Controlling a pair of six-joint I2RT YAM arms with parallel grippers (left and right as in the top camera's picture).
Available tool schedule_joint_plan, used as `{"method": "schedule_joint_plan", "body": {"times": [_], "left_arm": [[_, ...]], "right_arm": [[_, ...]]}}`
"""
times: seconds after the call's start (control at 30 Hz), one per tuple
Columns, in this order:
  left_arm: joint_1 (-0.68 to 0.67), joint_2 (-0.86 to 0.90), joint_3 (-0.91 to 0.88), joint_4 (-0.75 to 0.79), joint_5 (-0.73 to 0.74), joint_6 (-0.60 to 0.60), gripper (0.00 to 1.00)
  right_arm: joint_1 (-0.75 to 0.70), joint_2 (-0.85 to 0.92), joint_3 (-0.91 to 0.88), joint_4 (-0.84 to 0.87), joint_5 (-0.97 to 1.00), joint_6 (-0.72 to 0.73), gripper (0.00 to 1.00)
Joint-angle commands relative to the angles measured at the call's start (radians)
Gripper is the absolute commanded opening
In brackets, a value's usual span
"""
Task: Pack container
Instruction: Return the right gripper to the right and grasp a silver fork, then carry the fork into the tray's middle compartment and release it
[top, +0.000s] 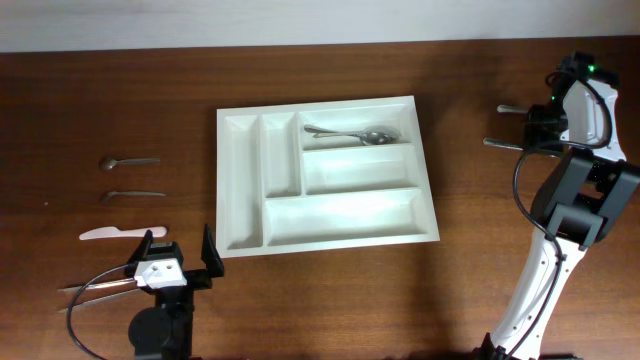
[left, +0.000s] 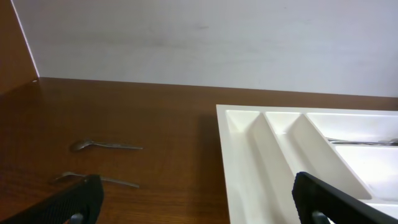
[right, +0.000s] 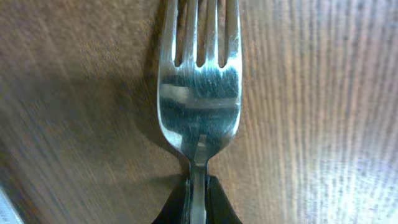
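The container, a large white tray (top: 250, 190) with five compartments, lies mid-table and also shows in the left wrist view (left: 249, 162). A metal spoon (top: 350, 133) lies in its far right compartment. My right gripper (top: 540, 128) is far right of the tray, low over the table. In the right wrist view its fingers (right: 198, 199) are shut on the neck of a metal fork (right: 199, 93). My left gripper (top: 178, 245) is open and empty by the tray's near left corner, and its fingers (left: 199, 205) are just left of the tray's left rim.
Two metal spoons (top: 128, 160) (top: 133, 194) and a white plastic knife (top: 115, 234) lie left of the tray. Thin utensils (top: 95, 290) lie by the left arm's base. Two metal handles (top: 510, 109) (top: 500, 144) stick out beside the right gripper.
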Motion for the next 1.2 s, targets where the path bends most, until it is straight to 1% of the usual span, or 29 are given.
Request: {"method": "schedule_joint_plan", "body": {"times": [0.0, 0.17, 0.33, 0.47, 0.73, 0.83, 0.97, 1.17], "left_arm": [[-0.005, -0.008, -0.005, -0.001, 0.014, 0.012, 0.99], [-0.005, -0.008, -0.005, -0.001, 0.014, 0.012, 0.99], [-0.005, -0.008, -0.005, -0.001, 0.014, 0.012, 0.99], [-0.005, -0.008, -0.005, -0.001, 0.014, 0.012, 0.99], [-0.005, -0.008, -0.005, -0.001, 0.014, 0.012, 0.99], [-0.005, -0.008, -0.005, -0.001, 0.014, 0.012, 0.99], [-0.005, -0.008, -0.005, -0.001, 0.014, 0.012, 0.99], [-0.005, -0.008, -0.005, -0.001, 0.014, 0.012, 0.99]], "right_arm": [[0.012, 0.022, 0.082, -0.058, 0.028, -0.031, 0.04], [0.061, -0.003, 0.216, -0.201, 0.027, -0.030, 0.04], [0.189, -0.045, 0.349, -0.349, 0.004, -0.025, 0.04], [0.322, -0.053, 0.395, -0.457, -0.048, 0.074, 0.04], [0.601, -0.053, 0.396, -0.457, -0.117, 0.177, 0.04], [0.678, -0.053, 0.396, -0.457, -0.136, 0.181, 0.04], [0.736, -0.053, 0.395, -0.457, -0.145, 0.181, 0.04], [0.764, -0.053, 0.394, -0.457, -0.162, 0.191, 0.04]]}}
